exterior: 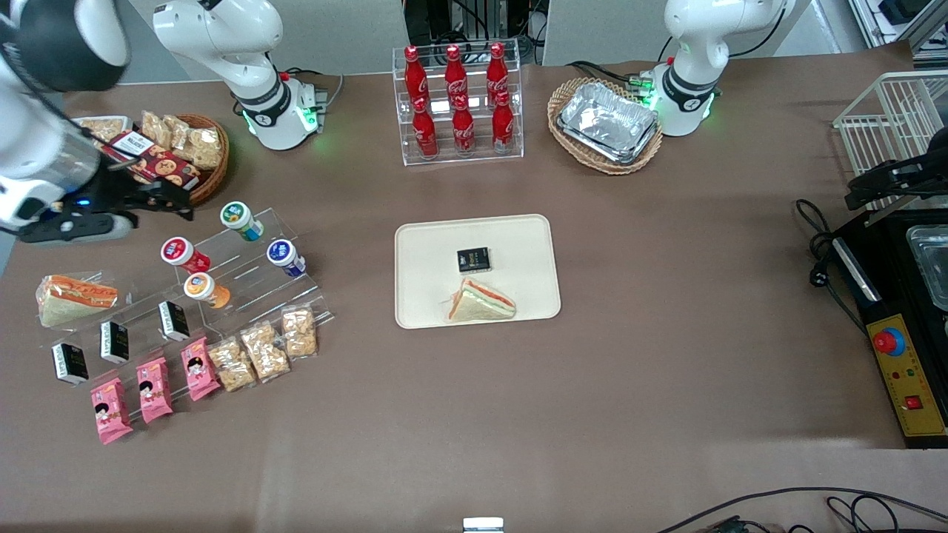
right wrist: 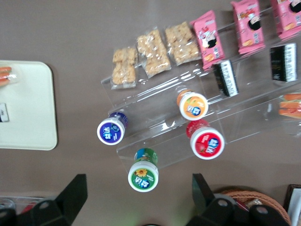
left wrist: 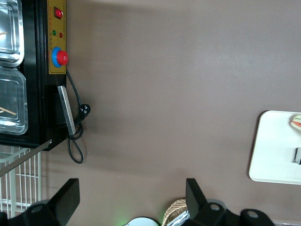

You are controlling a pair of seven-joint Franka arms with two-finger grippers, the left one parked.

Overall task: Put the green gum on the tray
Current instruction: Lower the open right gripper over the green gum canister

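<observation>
The green gum (exterior: 240, 220) is a small bottle with a green-rimmed white lid. It stands on the top step of a clear acrylic stand (exterior: 244, 274), also seen in the right wrist view (right wrist: 143, 174). The cream tray (exterior: 476, 270) lies mid-table with a sandwich (exterior: 481, 302) and a small black packet (exterior: 473, 259) on it; its edge shows in the right wrist view (right wrist: 28, 106). My gripper (exterior: 159, 198) hovers high above the table beside the stand, toward the working arm's end. It is open and empty (right wrist: 138, 197), with the gum between the fingers' line of sight.
Blue-lidded (exterior: 284, 257), red-lidded (exterior: 181, 253) and orange-lidded (exterior: 205, 288) bottles share the stand. Snack packets (exterior: 263, 348), pink packets (exterior: 152, 389) and black boxes (exterior: 115, 340) stand nearer the camera. A wicker snack basket (exterior: 194, 152), a cola rack (exterior: 458, 104) and foil trays (exterior: 607, 122) lie farther back.
</observation>
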